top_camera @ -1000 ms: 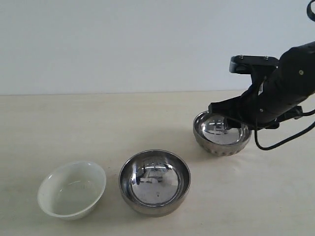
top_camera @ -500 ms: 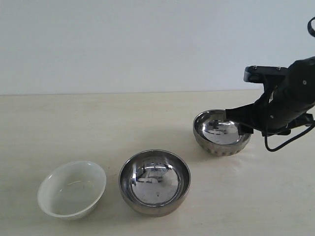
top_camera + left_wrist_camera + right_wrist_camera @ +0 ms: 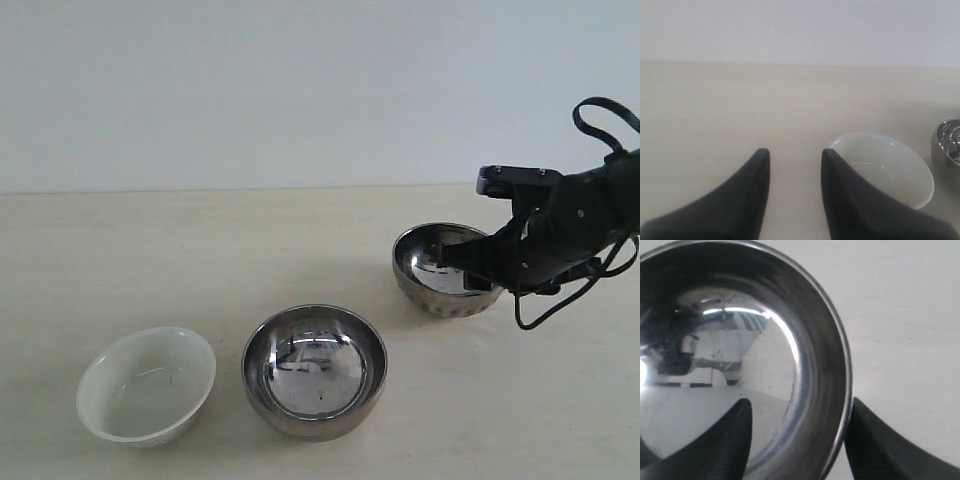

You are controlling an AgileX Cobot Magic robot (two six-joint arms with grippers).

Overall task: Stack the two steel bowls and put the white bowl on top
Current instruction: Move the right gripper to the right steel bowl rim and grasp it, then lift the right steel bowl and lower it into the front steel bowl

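Observation:
Three bowls sit upright and apart on the table: the white bowl [image 3: 147, 385] at front left, a smooth steel bowl [image 3: 314, 368] in the middle, and a ribbed steel bowl [image 3: 440, 298] farther back right. My right gripper [image 3: 482, 266] is open and straddles the ribbed bowl's right rim. In the right wrist view one finger [image 3: 730, 440] is inside the bowl [image 3: 740, 340], clear of the wall, while the other [image 3: 875, 445] is outside against the rim. My left gripper [image 3: 792, 152] is open over bare table, with the white bowl [image 3: 890, 165] just beside one finger.
The table [image 3: 200, 260] is pale wood with a plain white wall behind it. A steel bowl's edge [image 3: 950, 145] shows beyond the white bowl in the left wrist view. The right arm's cable [image 3: 545, 305] loops low beside the ribbed bowl.
The right arm has come down and drawn back to the right, bringing its open gripper over the ribbed bowl's right rim. The bowls have not moved.

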